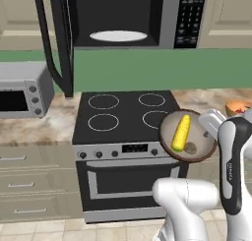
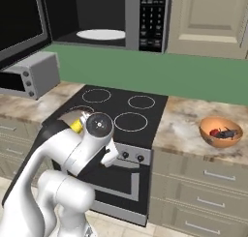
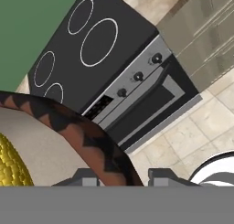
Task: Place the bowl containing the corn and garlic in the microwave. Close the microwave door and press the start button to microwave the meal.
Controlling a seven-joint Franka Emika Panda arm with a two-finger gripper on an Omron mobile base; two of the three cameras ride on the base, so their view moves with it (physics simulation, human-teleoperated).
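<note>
The shallow round brown bowl (image 1: 197, 149) hangs above the stove's front right corner, rim pinched between the two-finger gripper (image 3: 119, 175). Beyond the fingertips, the yellow corn cob (image 1: 180, 133) lies lengthwise, pointing toward the backsplash.

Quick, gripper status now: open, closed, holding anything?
Gripper: closed on the rim of the bowl, held up in front of the stove with the corn inside.

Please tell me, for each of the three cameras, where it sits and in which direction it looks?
Left base view: behind the arm, left; faces stove and microwave; arm lower right lifting the bowl.
Right base view: behind, right; same stove; arm lower left.
Hand view: on the hand, looking down past the bowl's rim; tool at bottom.
All share the stove.
</note>
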